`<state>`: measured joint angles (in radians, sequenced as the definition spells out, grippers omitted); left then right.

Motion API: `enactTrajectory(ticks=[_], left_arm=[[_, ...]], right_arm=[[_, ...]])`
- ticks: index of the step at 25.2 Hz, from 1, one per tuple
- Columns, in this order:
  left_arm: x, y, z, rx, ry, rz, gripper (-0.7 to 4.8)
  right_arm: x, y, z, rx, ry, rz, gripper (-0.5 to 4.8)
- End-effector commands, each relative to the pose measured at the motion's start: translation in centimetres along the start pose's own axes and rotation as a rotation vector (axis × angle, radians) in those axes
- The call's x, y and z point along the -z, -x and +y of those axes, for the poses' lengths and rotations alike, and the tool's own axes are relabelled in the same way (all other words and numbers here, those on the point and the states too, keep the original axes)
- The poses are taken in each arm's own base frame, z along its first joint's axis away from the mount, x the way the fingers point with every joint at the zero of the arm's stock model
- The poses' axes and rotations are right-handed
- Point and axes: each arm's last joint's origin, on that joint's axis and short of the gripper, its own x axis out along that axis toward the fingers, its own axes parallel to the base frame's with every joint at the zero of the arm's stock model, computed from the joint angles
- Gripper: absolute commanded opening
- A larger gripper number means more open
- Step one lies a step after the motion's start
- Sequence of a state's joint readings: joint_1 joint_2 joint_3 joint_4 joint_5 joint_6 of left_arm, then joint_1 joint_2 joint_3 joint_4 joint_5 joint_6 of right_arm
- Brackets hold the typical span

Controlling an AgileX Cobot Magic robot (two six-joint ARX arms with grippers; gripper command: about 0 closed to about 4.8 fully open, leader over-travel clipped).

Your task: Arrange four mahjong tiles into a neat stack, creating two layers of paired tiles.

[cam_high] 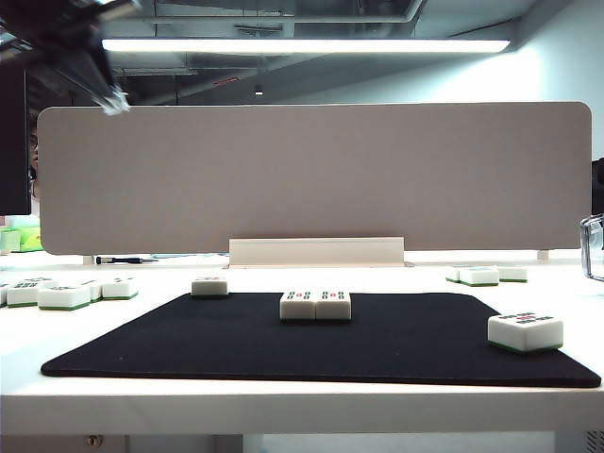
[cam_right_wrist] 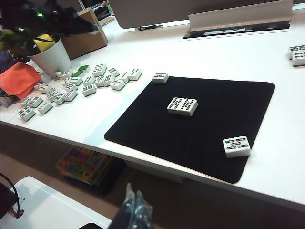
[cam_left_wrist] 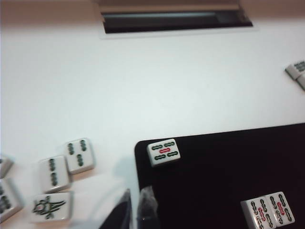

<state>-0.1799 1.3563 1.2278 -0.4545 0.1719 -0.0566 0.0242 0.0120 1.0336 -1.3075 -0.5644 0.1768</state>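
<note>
- Left gripper (cam_left_wrist: 135, 213): you are seeing its fingers pressed together and carrying nothing, hanging above the white table (cam_left_wrist: 143, 81) just off the corner of the black mat (cam_left_wrist: 219, 171). In the exterior view it is blurring at the upper left (cam_high: 113, 99).
- Right gripper (cam_right_wrist: 133, 210): it is hanging off the table's near edge, well apart from every tile; only its wrapped fingertips are showing, appearing closed and empty.
- Tiles: two are sitting side by side, touching, mid-mat (cam_high: 315, 305). A single tile (cam_high: 525, 331) is lying near the mat's right corner, another (cam_high: 209, 286) at its far-left corner.
- Loose tiles (cam_right_wrist: 71, 86) are cluttering the table beside the mat; some are being cut off.
</note>
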Motion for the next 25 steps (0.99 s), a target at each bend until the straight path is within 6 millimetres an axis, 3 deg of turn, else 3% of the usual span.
enactTrajectory(ticks=[1, 3, 5, 6, 10, 15, 19, 20, 25], left_arm=[[-1.0, -2.4, -1.2, -0.004, -0.019, 0.049, 0.27], [-1.4, -3.9, -1.7, 0.008, -0.023, 0.074, 0.27], [-1.8, -6.6, -2.3, 0.008, 0.012, 0.143, 0.38], [-2.0, -8.0, -2.4, 0.003, 0.018, 0.177, 0.81], [-2.1, -10.4, -2.6, 0.002, 0.041, 0.232, 0.99], [-1.7, -12.8, -2.4, -0.009, 0.079, 0.279, 1.11], [-0.6, -14.5, -2.2, -0.019, 0.109, 0.324, 2.77], [-0.3, -14.9, -2.1, -0.02, 0.113, 0.336, 2.92], [0.8, -16.5, -2.0, -0.028, 0.129, 0.371, 2.92]], right_arm=[[0.1, 0.3, 0.1, 0.002, 0.016, -0.022, -0.01], [0.1, 0.3, 0.1, 0.008, 0.016, -0.023, -0.01], [0.1, 0.3, 0.1, 0.008, 0.016, -0.023, -0.01], [0.1, 0.3, 0.1, 0.008, 0.016, -0.023, -0.01], [0.1, 0.3, 0.1, 0.008, 0.016, -0.023, -0.01], [0.1, 0.3, 0.1, 0.009, 0.016, -0.023, -0.01], [0.1, 0.3, 0.1, 0.024, 0.015, -0.026, -0.01], [0.1, 0.3, 0.1, 0.027, 0.015, -0.026, -0.01], [0.1, 0.2, 0.0, 0.046, 0.014, -0.028, -0.01]])
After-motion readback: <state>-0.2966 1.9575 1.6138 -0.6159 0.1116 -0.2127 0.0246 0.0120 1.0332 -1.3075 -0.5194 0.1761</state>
